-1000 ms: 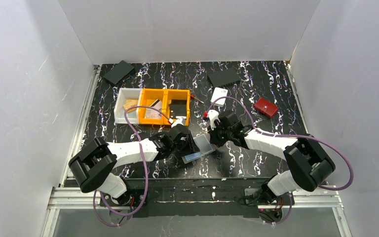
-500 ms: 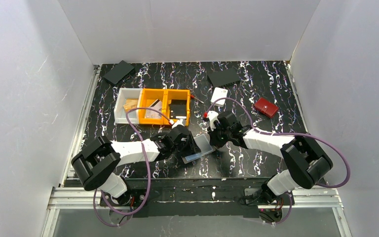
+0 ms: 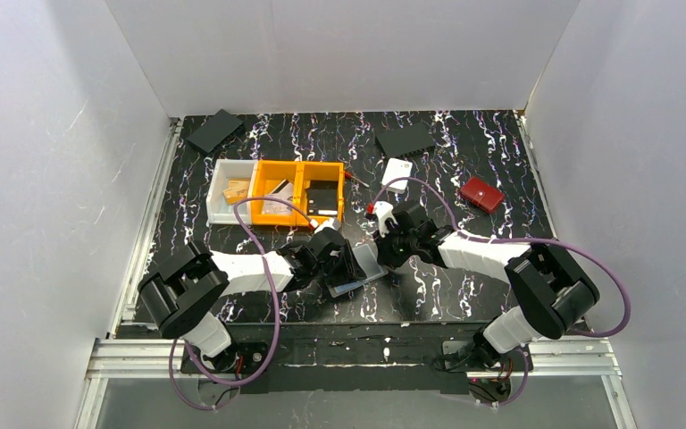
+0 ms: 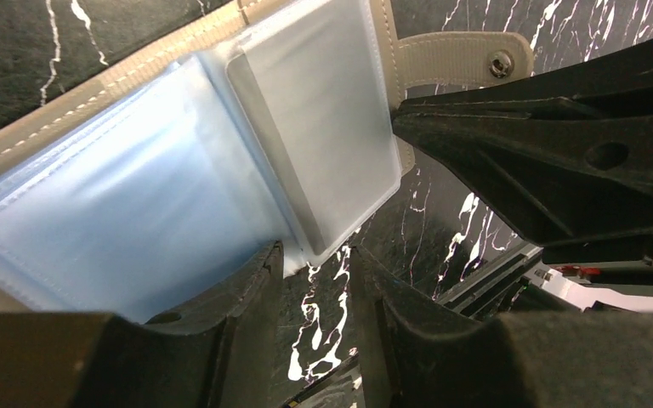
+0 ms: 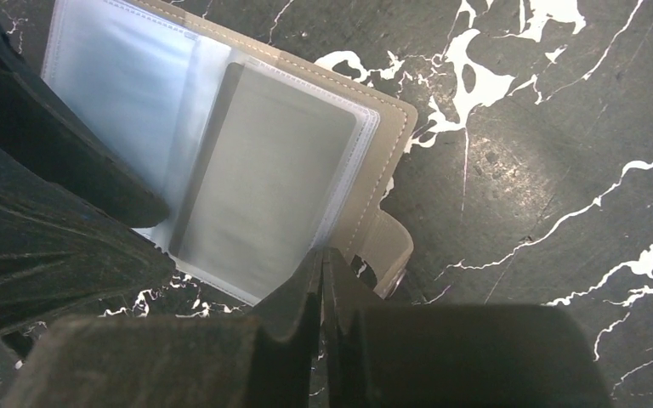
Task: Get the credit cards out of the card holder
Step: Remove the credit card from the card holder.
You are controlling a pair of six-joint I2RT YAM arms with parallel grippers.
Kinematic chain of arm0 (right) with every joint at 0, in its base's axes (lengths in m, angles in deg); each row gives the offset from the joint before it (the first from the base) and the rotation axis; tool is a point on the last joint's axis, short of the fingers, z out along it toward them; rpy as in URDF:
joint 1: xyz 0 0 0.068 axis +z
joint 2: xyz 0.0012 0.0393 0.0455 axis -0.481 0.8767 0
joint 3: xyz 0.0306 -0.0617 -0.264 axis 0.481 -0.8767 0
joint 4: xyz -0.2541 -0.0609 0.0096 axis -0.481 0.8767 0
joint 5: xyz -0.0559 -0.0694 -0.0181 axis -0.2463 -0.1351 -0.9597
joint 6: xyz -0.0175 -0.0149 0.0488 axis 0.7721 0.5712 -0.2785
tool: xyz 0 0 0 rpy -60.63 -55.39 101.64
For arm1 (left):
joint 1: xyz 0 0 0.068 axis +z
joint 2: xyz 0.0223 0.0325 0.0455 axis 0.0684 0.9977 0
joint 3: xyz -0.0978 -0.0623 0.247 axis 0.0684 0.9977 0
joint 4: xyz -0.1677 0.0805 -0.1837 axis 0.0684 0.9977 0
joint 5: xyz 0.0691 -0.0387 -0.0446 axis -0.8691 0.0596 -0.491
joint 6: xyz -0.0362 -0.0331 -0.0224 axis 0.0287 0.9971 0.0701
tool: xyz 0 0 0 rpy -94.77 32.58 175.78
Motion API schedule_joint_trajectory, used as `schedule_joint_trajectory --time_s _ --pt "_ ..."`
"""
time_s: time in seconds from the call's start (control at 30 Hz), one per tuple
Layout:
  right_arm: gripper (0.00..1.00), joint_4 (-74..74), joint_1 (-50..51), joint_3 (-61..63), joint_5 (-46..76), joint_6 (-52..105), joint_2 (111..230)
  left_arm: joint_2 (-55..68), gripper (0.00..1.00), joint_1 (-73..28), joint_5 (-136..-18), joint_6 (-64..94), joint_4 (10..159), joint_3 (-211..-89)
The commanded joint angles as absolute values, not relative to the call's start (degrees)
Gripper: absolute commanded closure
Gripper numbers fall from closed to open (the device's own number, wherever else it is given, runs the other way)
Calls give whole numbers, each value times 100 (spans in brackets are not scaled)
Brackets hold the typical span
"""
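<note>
Two tips: right pincer (image 5: 323, 262), clenched, pins holder's (image 5: 388, 136) 2 o'clock edge; left pincer (image 4: 315, 268), parted, should nip card's (image 4: 323, 127) corner squarely.

White walls (image 3: 339, 54) around a black white-veined tabletop (image 3: 500, 152)

Overhead wide; wrist views close, share card holder (image 4: 306, 127).

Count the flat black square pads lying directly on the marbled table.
2. One flat black square pad lies at the far-left corner; the other lies far centre-right, just behind the small white case. More could be hidden from this view.
</note>
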State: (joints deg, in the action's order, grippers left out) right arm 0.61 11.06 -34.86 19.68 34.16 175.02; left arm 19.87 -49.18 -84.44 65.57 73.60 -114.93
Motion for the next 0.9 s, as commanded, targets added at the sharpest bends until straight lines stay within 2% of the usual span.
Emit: schedule_joint_trajectory --time_s 0.0,0.27,0.47,0.87 --pt "87 -45 1108 -3265 2296 3354 17591 2112 66 -4952 -8315 6536 7401 -11432" --pt "76 107 1017 -3255 2676 3223 17544 2180 61 -4952 -8251 6566 7304 -11376" --pt "72 101 983 -3255 2871 3194 17543 2180 55 -4953 -8196 6571 7262 -11366" --pt "72 61 651 -3229 3602 2819 17704 2250 72 -4934 -8459 6840 7262 -11114"
